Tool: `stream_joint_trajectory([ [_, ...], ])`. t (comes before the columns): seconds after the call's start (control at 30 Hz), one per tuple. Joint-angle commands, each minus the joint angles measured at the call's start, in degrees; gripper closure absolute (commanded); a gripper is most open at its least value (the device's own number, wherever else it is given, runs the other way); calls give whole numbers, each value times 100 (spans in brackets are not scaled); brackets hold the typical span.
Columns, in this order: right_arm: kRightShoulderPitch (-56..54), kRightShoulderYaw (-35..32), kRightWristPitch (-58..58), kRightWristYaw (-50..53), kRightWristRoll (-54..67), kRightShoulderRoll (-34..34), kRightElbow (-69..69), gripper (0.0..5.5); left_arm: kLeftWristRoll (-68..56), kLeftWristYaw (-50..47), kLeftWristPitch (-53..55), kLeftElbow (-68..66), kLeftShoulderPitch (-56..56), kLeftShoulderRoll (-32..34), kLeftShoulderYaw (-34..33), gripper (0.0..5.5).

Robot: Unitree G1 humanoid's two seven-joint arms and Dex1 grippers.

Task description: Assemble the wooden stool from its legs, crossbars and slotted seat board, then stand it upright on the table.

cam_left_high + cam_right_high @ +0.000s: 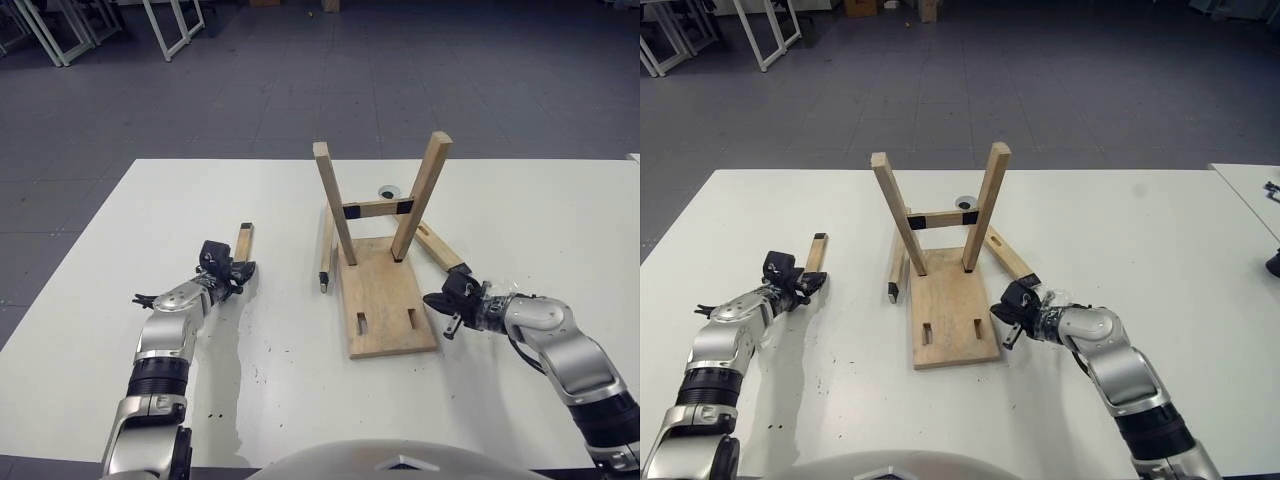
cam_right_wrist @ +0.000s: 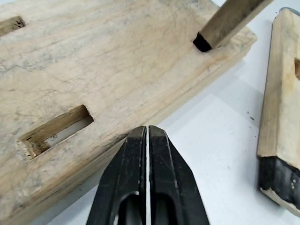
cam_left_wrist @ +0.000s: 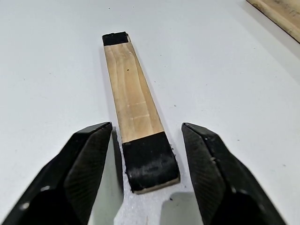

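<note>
The slotted seat board (image 1: 385, 300) lies flat on the white table. Two legs (image 1: 334, 200) stand in its far slots, joined by a crossbar (image 1: 378, 209). Two near slots (image 1: 361, 322) are empty. One loose leg (image 1: 326, 250) lies left of the board, another (image 1: 440, 248) lies right of it. A short crossbar with black ends (image 3: 133, 101) lies further left. My left gripper (image 3: 146, 127) is open, its fingers either side of that crossbar's near end. My right gripper (image 2: 147, 129) is shut on nothing, its tip at the board's right edge by a near slot (image 2: 54, 126).
A round grey hole (image 1: 388, 190) sits in the table behind the standing legs. The table's bare front (image 1: 300, 400) lies between my arms. White metal frames (image 1: 170, 25) stand on the floor far back left.
</note>
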State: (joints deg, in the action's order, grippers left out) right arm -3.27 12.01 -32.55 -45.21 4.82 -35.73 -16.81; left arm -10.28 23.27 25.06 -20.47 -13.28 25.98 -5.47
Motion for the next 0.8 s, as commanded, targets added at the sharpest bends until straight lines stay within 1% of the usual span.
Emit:
stream_joint_trajectory([
  [0.03,-421,-601,-926,220,707,311,-738,540,169,-122,710,-317,120,49,97,332],
  [0.07,-570,-795,-1178,303,893,374,-867,540,156,-166,743,-292,119,32,70,341],
  [0.13,-829,-1025,-1554,458,1151,455,-1031,540,116,-257,723,-182,137,-10,-26,382],
  [0.23,-1222,-1528,-2154,780,1882,980,-1178,540,-44,-427,405,154,155,-161,-301,417],
  [0.27,-1359,-1752,-2383,893,2237,1239,-1195,540,-132,-476,82,342,133,-263,-442,418],
  [0.33,-1692,-2199,-2816,1176,2898,1709,-1155,511,-214,-569,-751,812,51,-428,-654,418],
  [0.43,-2347,-2881,-3443,1746,3880,2323,-952,456,40,-744,-2146,1656,-204,-471,-686,418],
  [0.53,-2981,-3423,-3905,2427,4675,2772,-653,400,158,-726,-2779,2388,-537,-508,-488,418],
  [0.6,-3443,-3731,-4052,2955,5215,3024,-431,365,184,-528,-2934,2816,-741,-537,-161,418],
  [0.63,-3678,-3868,-4061,3242,5514,3156,-295,362,180,-382,-2973,2997,-812,-560,53,418],
  [0.67,-3868,-3970,-4053,3501,5803,3254,-180,360,184,-272,-2979,3129,-851,-587,227,418],
  [0.77,-4391,-4047,-3904,4227,6589,3431,111,309,222,52,-3044,3307,-784,-648,692,418],
  [0.8,-4493,-4021,-3839,4403,6772,3442,173,284,223,124,-3050,3347,-745,-660,788,418],
])
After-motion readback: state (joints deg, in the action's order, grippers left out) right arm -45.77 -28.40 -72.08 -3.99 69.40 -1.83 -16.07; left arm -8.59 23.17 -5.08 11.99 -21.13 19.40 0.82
